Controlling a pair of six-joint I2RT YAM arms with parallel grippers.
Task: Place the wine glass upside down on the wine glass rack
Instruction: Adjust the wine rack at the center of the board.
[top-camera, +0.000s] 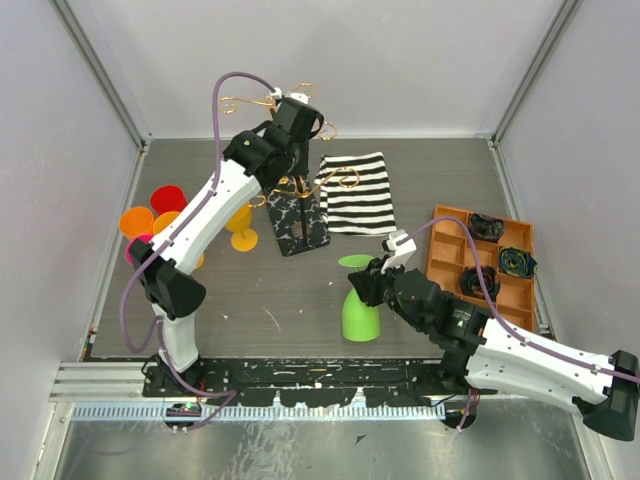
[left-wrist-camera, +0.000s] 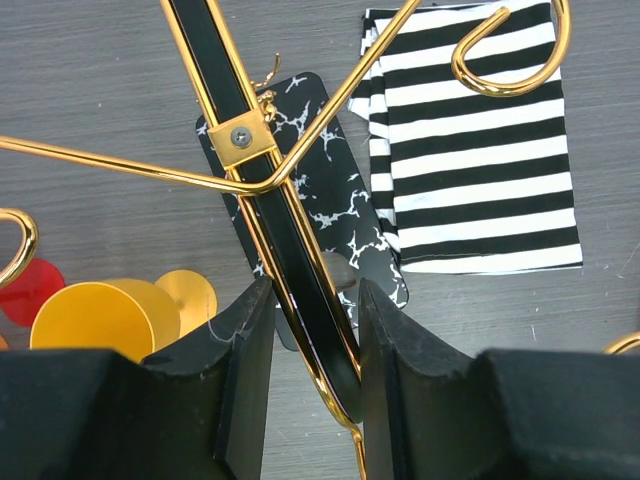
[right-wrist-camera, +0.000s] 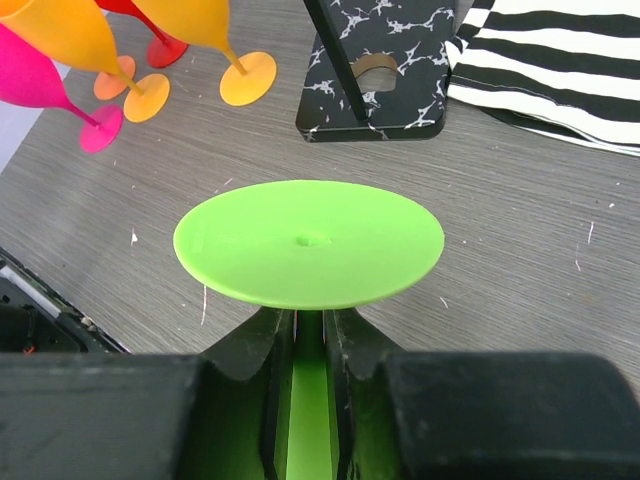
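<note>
The green wine glass (top-camera: 360, 312) is upside down in front of the rack, foot up, its bowl held above the table. My right gripper (top-camera: 372, 282) is shut on its stem just under the round foot (right-wrist-camera: 308, 243), as the right wrist view (right-wrist-camera: 310, 325) shows. The wine glass rack (top-camera: 297, 222) has a black marbled base and gold scroll arms higher up. My left gripper (top-camera: 296, 118) is at the rack's top. In the left wrist view (left-wrist-camera: 315, 300) its jaws close on the black-and-gold post (left-wrist-camera: 215, 60), above the base (left-wrist-camera: 300, 190).
A black-and-white striped cloth (top-camera: 355, 192) lies right of the rack base. Several red, orange, pink and yellow glasses (top-camera: 150, 225) stand at the left. An orange compartment tray (top-camera: 445, 262) with dark items sits at the right. Walls enclose the table.
</note>
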